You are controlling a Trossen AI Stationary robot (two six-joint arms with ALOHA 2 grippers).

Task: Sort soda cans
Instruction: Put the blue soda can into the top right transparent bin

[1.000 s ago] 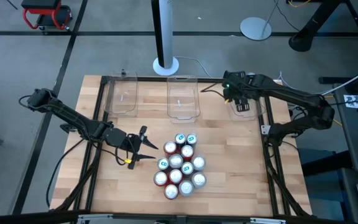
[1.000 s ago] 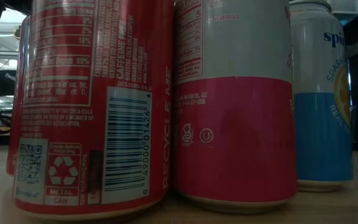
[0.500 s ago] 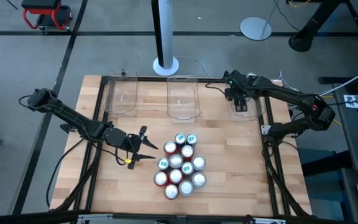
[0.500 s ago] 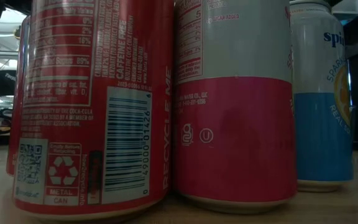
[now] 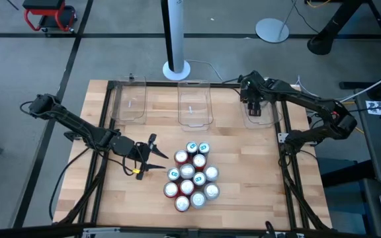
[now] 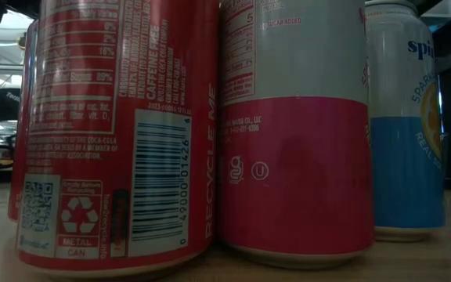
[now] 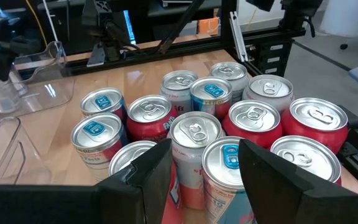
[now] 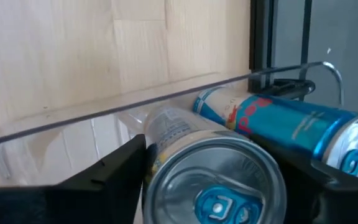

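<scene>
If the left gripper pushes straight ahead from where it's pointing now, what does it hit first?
Most likely the near edge of the soda cans. The left gripper is open, aimed at the cluster, with a blue-tabbed can closest between its fingers; exact depth is unclear.

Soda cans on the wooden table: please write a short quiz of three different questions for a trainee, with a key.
1. True or false: the left gripper, beside the cluster of small cylindrical metal soda cans, holds a can.
2. Over which clear rectangular plastic bin is the right gripper? A: the left one. B: the middle one. C: the right one.
3. In the right wrist view, does the teal-blue metal can in the bin stand upright or lie on its side?
Key: 1 false, its fingers are open and empty; 2 C; 3 on its side.
</scene>
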